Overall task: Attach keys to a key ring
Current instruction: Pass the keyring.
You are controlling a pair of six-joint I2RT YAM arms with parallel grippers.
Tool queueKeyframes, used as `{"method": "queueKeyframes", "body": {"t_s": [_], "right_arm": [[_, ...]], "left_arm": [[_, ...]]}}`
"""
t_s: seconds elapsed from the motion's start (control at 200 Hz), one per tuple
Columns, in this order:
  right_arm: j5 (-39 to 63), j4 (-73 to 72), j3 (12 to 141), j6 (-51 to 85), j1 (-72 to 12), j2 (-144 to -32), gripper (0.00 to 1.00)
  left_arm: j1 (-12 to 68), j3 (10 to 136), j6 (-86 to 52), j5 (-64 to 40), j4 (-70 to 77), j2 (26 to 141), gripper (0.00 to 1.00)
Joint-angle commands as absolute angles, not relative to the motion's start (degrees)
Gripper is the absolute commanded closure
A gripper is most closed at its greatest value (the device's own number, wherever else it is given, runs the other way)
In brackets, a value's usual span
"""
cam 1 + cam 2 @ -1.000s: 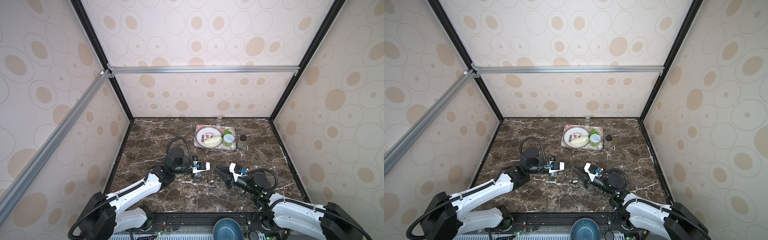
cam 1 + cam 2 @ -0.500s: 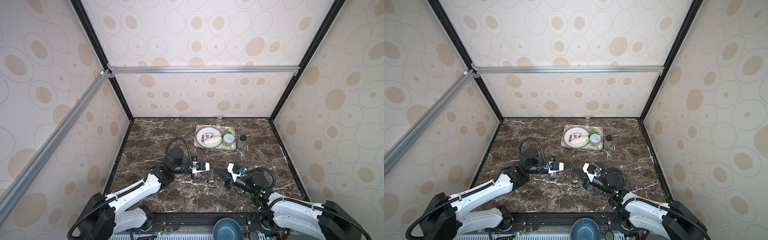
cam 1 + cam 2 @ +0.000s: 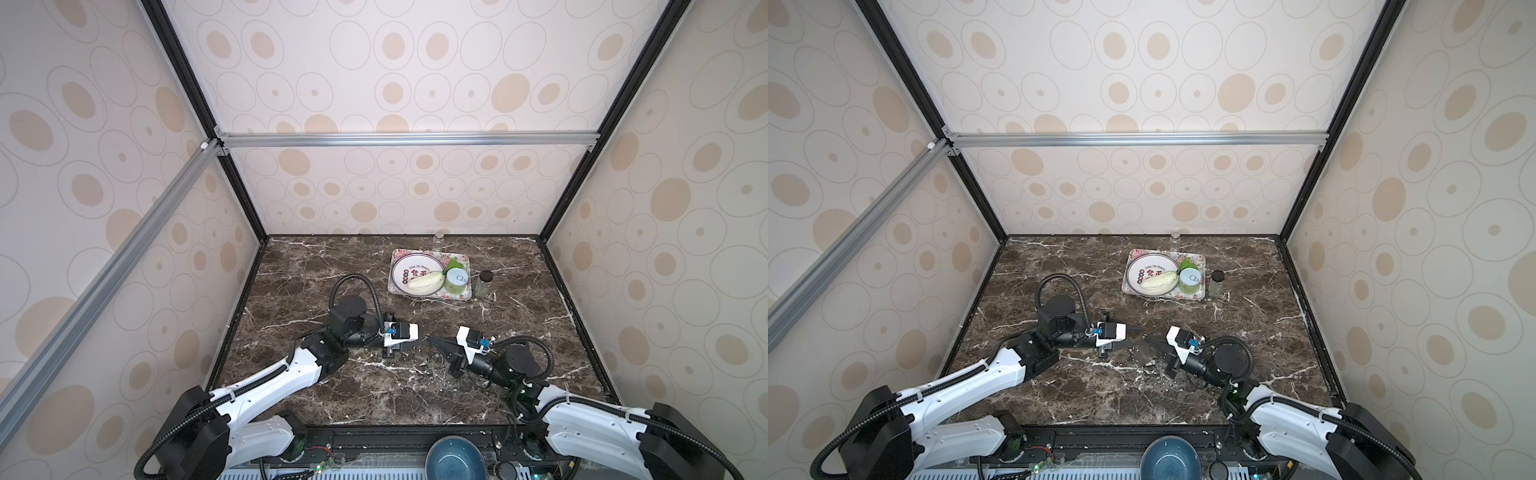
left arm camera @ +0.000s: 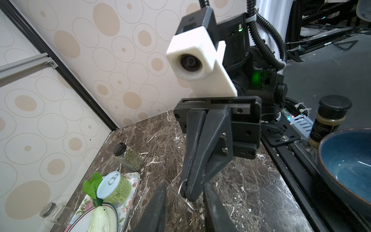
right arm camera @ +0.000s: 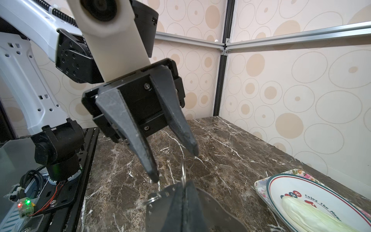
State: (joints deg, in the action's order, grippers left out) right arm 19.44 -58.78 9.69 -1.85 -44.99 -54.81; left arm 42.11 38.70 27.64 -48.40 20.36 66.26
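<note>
- Cream walls [image 3: 415, 83] printed with beige ovals box in a dark marble desk [image 3: 332, 266].
- Two white arms reach in from the near edge: the left arm [image 3: 270, 378] and the right arm [image 3: 582, 419]. They meet tip to tip near the middle of the desk.
- A flowered tray [image 3: 436, 296] sits toward the back. It carries a dish [image 3: 405, 270], a pale cabbage [image 3: 424, 283] and a green can [image 3: 457, 280].
- A blue bowl [image 3: 455, 459] stands below the desk's front edge.
- The key ring [image 5: 212, 202], a flat grey plate with small holes along its rim, lies directly under the right tool's tips and spreads out on both sides of them. I cannot tell whether it hangs or rests on the desk.
- The left tool [image 5: 174, 164] is spread, one finger on each side of the right tool's tip, and holds nothing.
- The right tool [image 4: 191, 193] is pressed together, pinching a thin wire loop [image 5: 183, 170].
- A spice jar [image 3: 485, 284] stands just beside the tray.
- The wire loop stands up from the pinched tips, in the gap between the left tool's fingers. Neither of those fingers seems to touch it.
- A second small ring [image 5: 152, 196] sits at the key ring's rim, beside the right tool.
</note>
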Motion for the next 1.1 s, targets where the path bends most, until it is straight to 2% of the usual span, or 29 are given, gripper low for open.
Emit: {"method": "queueKeyframes", "body": {"t_s": [0.0, 0.705, 1.095], "right_arm": [[19.64, -62.57, 9.37, -1.99, -45.26, -53.46, 1.0], [24.16, -67.02, 8.06, -1.85, -45.26, -53.1, 1.0], [24.63, -67.81, 8.08, -1.56, -45.26, -53.55, 1.0]], "left_arm": [[41.84, 38.95, 27.5, -49.82, 21.81, 65.04, 0.69], [41.76, 40.21, 27.64, -48.93, 20.52, 66.53, 0.83], [41.79, 40.86, 29.43, -50.67, 18.98, 67.23, 0.85]]}}
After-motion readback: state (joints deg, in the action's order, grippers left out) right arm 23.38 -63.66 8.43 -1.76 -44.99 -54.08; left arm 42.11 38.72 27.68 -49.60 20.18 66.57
